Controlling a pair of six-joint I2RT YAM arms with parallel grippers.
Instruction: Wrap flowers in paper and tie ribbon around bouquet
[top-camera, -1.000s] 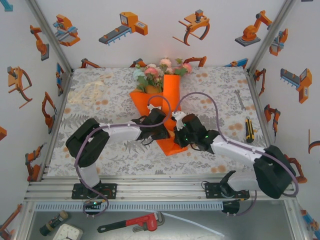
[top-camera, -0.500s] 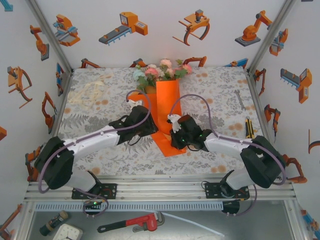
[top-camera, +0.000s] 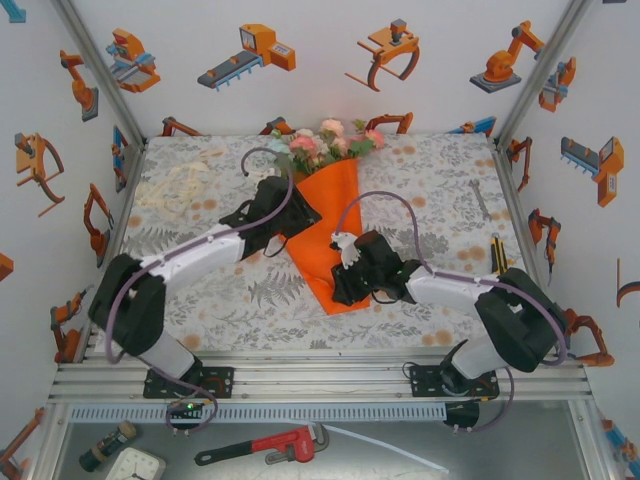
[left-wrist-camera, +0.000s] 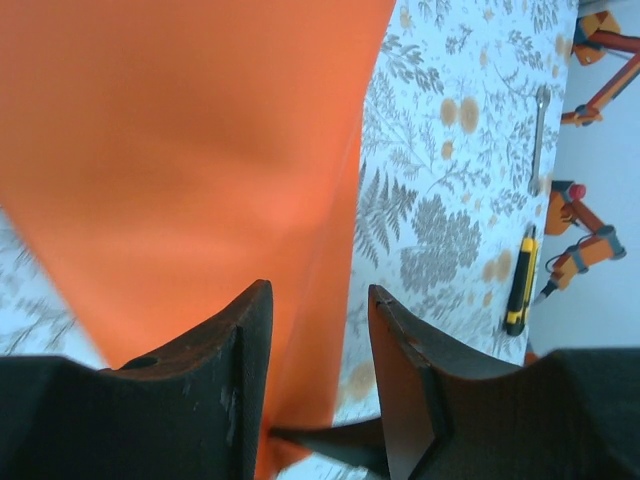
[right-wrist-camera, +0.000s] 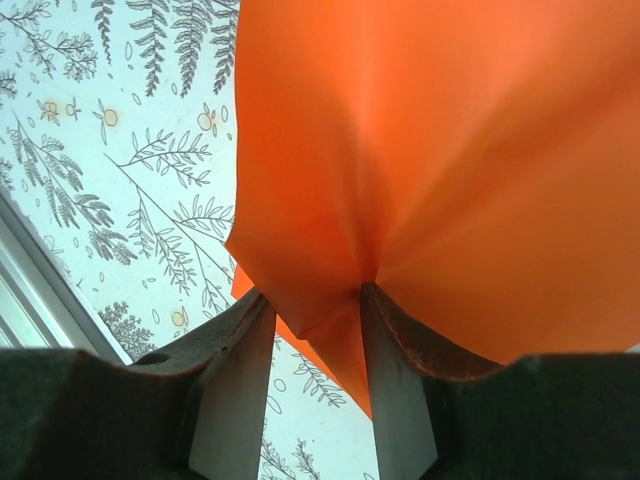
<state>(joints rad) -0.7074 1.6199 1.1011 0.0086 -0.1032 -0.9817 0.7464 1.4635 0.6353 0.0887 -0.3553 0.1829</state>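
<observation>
Floral-printed cloth covers the tabletop (top-camera: 220, 290), with cartoon robots on the walls around it. At far left the ribbon (top-camera: 172, 188) lies in a loose cream heap, well apart from everything else and nearer the left arm. That arm stretches diagonally inward, and the left gripper (top-camera: 290, 215) reaches over the left edge of the paper (top-camera: 330, 230) high up. Its fingers (left-wrist-camera: 245, 370) stand narrowly apart above the paper, with that edge outside them. The paper forms a cone whose long axis runs from the flowers (top-camera: 325, 140) at the far end to a point at the near end. The right gripper (top-camera: 345, 272), forearm low and reaching leftward, stands open around a fold near that point. By the look of it, wrapping is under way and tying is not yet begun.
</observation>
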